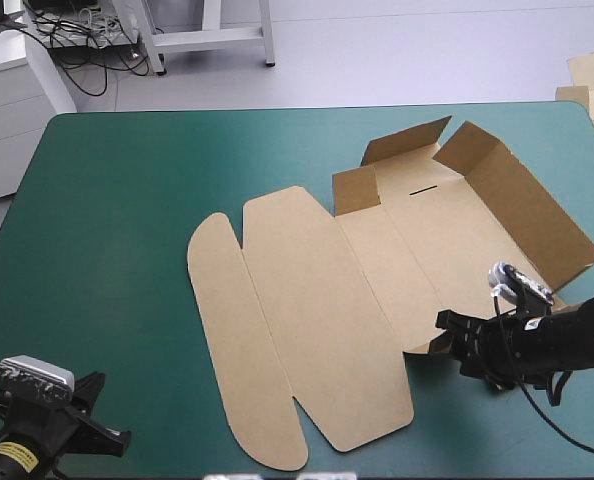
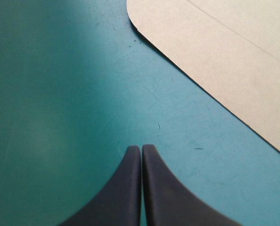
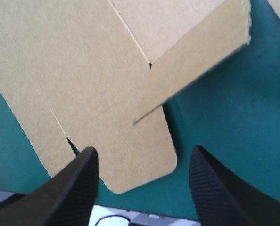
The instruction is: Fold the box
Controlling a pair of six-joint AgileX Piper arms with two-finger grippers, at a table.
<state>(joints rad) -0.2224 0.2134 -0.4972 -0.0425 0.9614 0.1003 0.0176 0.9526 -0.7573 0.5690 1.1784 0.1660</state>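
Cardboard box [image 1: 327, 290] is lying mid-way across the surface [image 1: 107, 200], seeming light but stiff. I am judging its 4 o'clock flap [image 3: 130, 165] the best hold, with my right hand [image 1: 445, 332] gaping beside it and my left hand [image 2: 141, 148] pressed together at 7 o'clock.

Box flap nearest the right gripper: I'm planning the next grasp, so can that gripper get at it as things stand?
Probably yes: the right gripper is open, the flap lies just ahead of it, and nothing stands between them.

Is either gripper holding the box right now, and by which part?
Nothing is held. The left gripper is shut, empty, over the teal-green cover beside the box. The right gripper is open, a rounded flap showing between its fingers, unclamped.
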